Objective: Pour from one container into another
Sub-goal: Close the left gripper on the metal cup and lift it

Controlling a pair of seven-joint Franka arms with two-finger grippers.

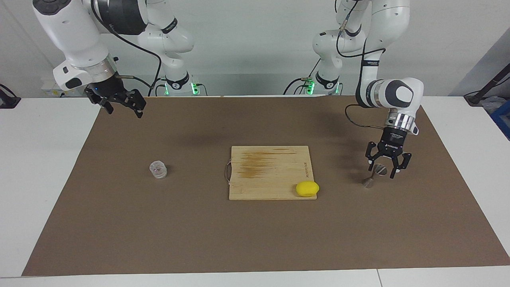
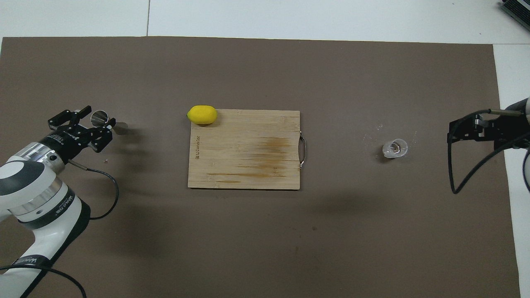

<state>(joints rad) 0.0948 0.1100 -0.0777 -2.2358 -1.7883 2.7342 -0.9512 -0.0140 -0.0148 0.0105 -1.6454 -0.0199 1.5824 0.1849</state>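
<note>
The grey metal jigger stands on the brown mat at the left arm's end of the table. It also shows in the overhead view. My left gripper is open, low over the jigger, with one finger on each side of its upper cone; I cannot tell whether they touch it. The clear ribbed glass cup stands alone on the mat toward the right arm's end, also seen in the overhead view. My right gripper is open and empty, raised over the mat's edge, apart from the cup.
A wooden cutting board lies in the middle of the mat, with a yellow lemon on its corner toward the left arm's end. White table surrounds the brown mat.
</note>
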